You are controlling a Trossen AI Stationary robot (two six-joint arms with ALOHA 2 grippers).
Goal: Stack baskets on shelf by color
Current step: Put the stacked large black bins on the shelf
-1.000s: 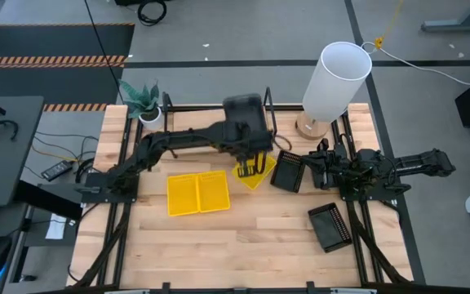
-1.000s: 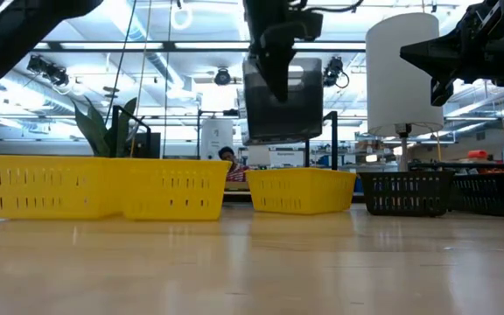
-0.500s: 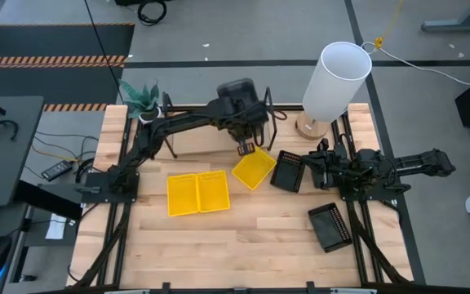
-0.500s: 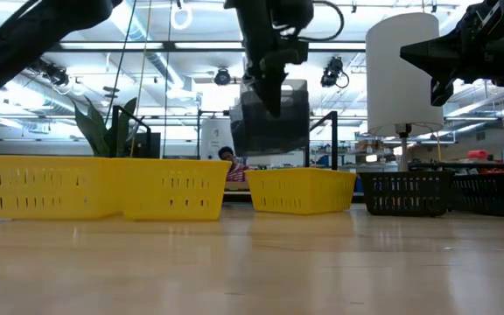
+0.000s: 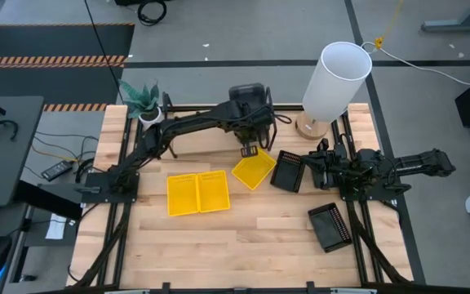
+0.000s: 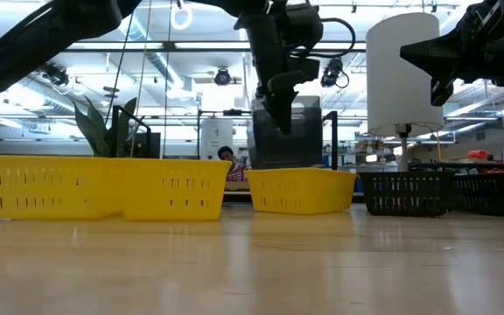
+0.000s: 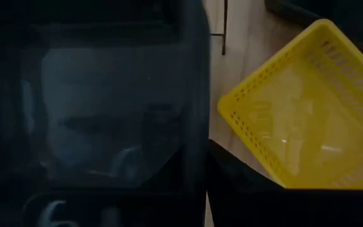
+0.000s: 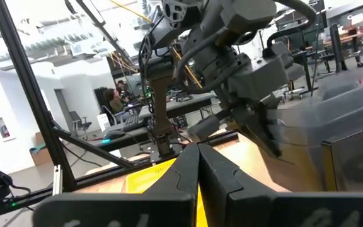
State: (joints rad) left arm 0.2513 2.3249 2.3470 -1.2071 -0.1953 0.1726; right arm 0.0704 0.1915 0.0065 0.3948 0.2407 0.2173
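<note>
My left gripper (image 6: 278, 98) (image 5: 250, 150) is shut on a dark grey basket (image 6: 300, 140) at the far middle of the table, by the right end loop (image 6: 331, 140) of the shelf. In the high view the grey basket (image 5: 247, 96) is a dark shape there. Its lower end is hidden behind a yellow basket (image 5: 254, 170). Two more yellow baskets (image 5: 197, 193) stand side by side at the middle left. My right gripper (image 5: 315, 166) (image 8: 199, 157) is shut, empty and raised, beside a black basket (image 5: 288, 171). A second black basket (image 5: 330, 226) lies near right. My left gripper has one side wall (image 7: 195, 145) of the grey basket between its two fingers. One finger is inside the basket and the other finger (image 7: 238, 189) is outside. The fingers point down from above. The basket hangs below them on edge; whether its lower end rests on the shelf, I cannot tell.
A tall white cylinder lamp (image 5: 337, 77) stands at the far right, a potted plant (image 5: 141, 98) at the far left corner. A person (image 6: 228, 157) sits in the room behind. Bare tabletop lies along the near edge (image 5: 235, 245).
My left gripper has carried the grey basket from above the single yellow basket toward the table's far edge and then down, to the shelf's right end loop. The basket now hangs lower than a second ago.
</note>
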